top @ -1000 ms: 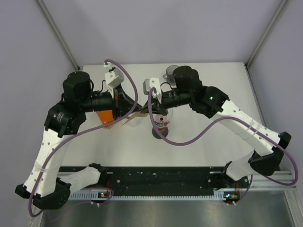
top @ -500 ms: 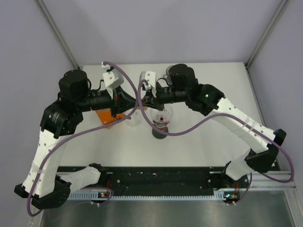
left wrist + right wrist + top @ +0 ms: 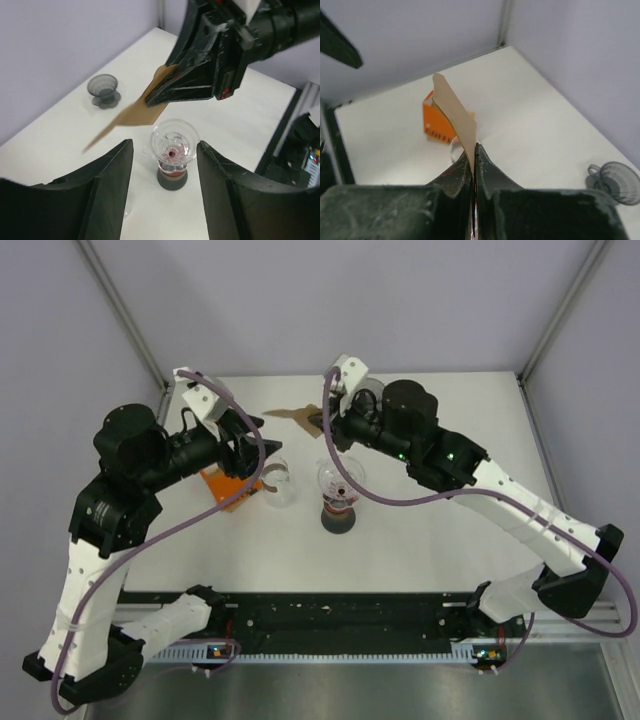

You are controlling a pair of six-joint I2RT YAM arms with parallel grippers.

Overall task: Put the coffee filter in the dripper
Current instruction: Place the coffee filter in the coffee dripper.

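The brown paper coffee filter (image 3: 298, 414) hangs flat in the air behind the glassware, pinched at one edge by my right gripper (image 3: 323, 421), which is shut on it. The right wrist view shows the filter (image 3: 454, 111) rising from the closed right gripper (image 3: 475, 148). The clear glass dripper (image 3: 340, 478) stands on a dark base at the table's middle, with nothing in it. My left gripper (image 3: 248, 445) is open and holds nothing, left of the dripper. Through its spread fingers (image 3: 107, 190) I see the dripper (image 3: 174, 145) and the filter (image 3: 134, 112) above it.
An orange box (image 3: 224, 486) lies under the left gripper, with a clear glass vessel (image 3: 279, 483) beside it. A small dark grey cup-shaped piece (image 3: 102, 90) sits at the back of the table, partly behind the right arm in the top view. Grey walls close in the back and sides.
The left gripper has opened, let go of the filter and drawn back to the left. The right gripper, still shut on the filter, has carried it up and toward the back.
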